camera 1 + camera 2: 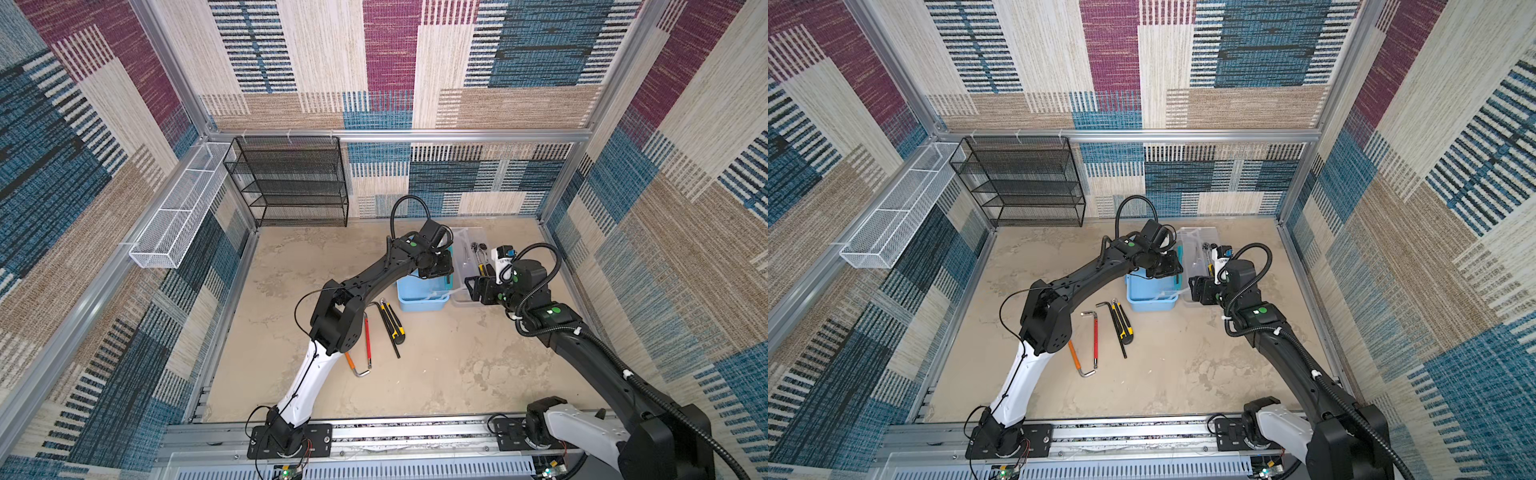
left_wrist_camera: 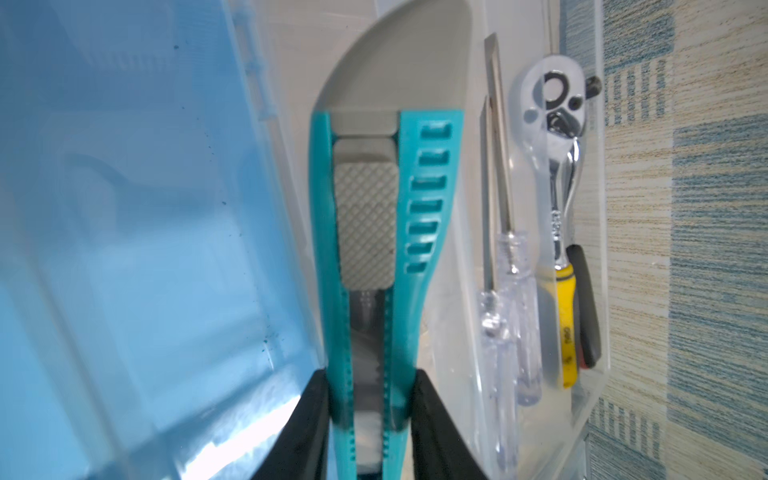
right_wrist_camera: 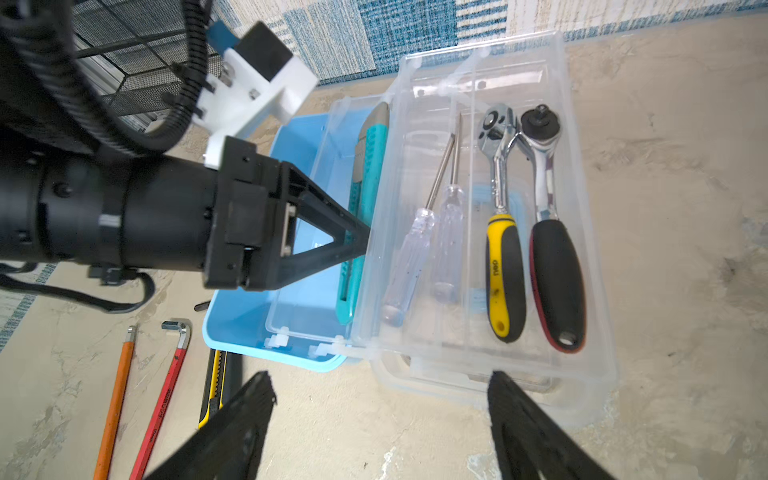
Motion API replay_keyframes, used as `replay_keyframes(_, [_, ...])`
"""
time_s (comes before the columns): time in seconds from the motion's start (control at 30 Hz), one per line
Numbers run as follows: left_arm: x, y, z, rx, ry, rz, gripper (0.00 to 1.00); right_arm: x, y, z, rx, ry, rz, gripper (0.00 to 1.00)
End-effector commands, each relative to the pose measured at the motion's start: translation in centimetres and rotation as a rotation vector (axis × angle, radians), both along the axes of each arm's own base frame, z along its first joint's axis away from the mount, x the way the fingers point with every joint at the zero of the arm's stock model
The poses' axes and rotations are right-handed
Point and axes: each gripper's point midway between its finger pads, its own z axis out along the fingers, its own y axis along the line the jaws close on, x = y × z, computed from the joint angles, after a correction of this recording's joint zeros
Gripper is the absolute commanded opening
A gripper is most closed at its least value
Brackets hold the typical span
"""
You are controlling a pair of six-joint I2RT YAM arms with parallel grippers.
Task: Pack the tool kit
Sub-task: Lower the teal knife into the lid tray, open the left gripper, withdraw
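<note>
Lightness, stiffness and slick plastic are expected of the teal utility knife [image 2: 428, 208], which is pinched near its middle by the left jaws over the light blue toolbox [image 3: 237, 316]; the right jaws are spread.

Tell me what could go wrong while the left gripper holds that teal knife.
The left gripper pinches the teal knife near its middle, so it might pivot or slip.
The knife is close to the clear tray wall; lowering could catch the rim.
The open right gripper hovers by the tray and might nudge it.
</note>
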Motion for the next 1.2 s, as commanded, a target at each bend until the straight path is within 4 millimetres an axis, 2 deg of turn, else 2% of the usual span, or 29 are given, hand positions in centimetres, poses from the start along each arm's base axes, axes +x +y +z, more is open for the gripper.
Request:
replay_keyframes(0.0, [-0.5, -0.5, -0.6, -0.032, 0.087, 0.017, 0.04, 0.0, -0.1, 0.3, 0.012, -0.005, -0.010, 0.83])
replay_keyframes(0.3, [-0.4, 0.7, -1.2, -0.016, 0.138, 0.106, 0.14, 0.0, -0.1, 0.4, 0.015, -0.002, -0.010, 0.83])
replay_keyframes(0.43, [-0.4, 0.8, -0.9, -0.018, 0.134, 0.111, 0.20, 0.0, -0.1, 0.1, 0.016, 0.005, -0.010, 0.83])
replay_keyframes(0.73, [0.0, 0.4, 0.5, -0.041, 0.106, 0.098, 0.48, 0.0, -0.1, 0.1, 0.011, 0.004, -0.008, 0.83])
replay_keyframes(0.9, [-0.2, 0.2, 1.7, -0.061, 0.093, 0.081, 0.58, 0.1, -0.1, 0.4, 0.008, -0.001, -0.004, 0.83])
replay_keyframes(1.0, [-0.2, 0.5, 2.9, -0.062, 0.064, 0.078, 0.62, 0.1, 0.1, 0.9, 0.011, -0.015, 0.005, 0.83])
replay_keyframes(1.17, [-0.3, 2.2, 4.8, -0.020, -0.019, 0.095, 0.81, -0.4, 1.2, 1.8, 0.046, -0.047, 0.068, 0.83])
